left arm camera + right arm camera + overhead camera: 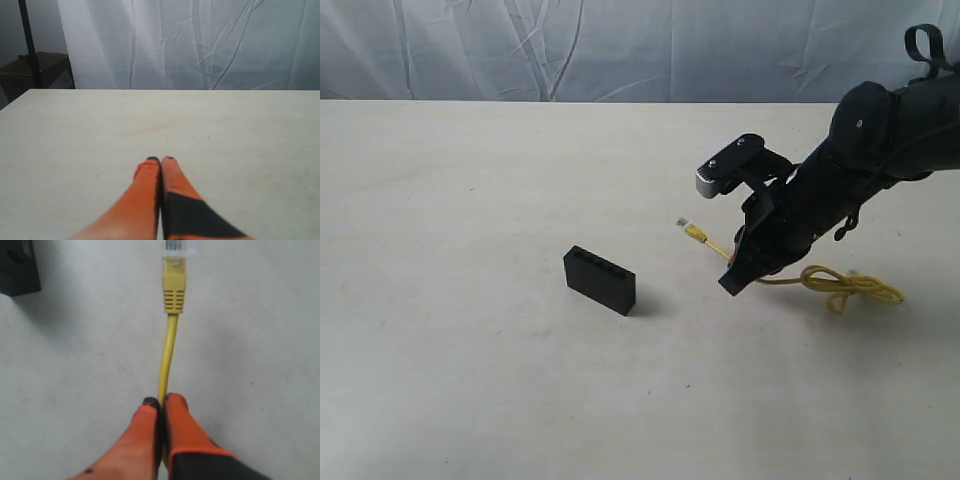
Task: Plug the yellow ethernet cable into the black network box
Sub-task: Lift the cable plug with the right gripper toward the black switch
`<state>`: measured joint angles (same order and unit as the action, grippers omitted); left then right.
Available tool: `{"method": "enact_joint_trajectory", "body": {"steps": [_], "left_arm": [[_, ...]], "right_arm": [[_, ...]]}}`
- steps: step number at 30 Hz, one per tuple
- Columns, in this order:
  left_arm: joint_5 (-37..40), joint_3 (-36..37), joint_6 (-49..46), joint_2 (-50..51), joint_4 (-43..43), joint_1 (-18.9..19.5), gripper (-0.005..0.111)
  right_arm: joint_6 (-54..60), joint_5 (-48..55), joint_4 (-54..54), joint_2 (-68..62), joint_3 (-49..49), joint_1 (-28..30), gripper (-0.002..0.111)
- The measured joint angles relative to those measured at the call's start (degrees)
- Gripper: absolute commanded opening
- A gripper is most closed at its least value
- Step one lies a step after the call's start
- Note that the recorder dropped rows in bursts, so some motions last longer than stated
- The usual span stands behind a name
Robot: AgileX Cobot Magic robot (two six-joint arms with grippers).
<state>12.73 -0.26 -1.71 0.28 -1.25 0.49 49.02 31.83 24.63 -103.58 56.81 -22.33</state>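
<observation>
The yellow ethernet cable (pixel 168 350) is clamped behind its plug, seemingly raised off the worktop (pixel 470 200), by the right end effector (pixel 161 401); the left end effector (pixel 160 159) is clenched empty.

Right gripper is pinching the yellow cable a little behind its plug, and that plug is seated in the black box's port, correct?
Not quite. The right gripper does pinch the yellow ethernet cable a little behind its plug, but the plug is not seated. The exterior view shows it apart from the black network box, with bare table between them.
</observation>
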Motion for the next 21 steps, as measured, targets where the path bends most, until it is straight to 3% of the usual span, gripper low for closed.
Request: {"method": "enact_joint_trajectory", "body": {"steps": [9,21], "left_arm": [[-1.63,0.0,0.0,0.0,0.0,0.0,0.0],[-14.75,0.0,0.0,0.0,-0.23,0.0,0.0]], "right_arm": [[2.96,1.53,0.36,1.18,0.0,-5.95,-0.001],[3.06,1.19,-2.67,1.18,0.0,-3.99,-0.001]]}}
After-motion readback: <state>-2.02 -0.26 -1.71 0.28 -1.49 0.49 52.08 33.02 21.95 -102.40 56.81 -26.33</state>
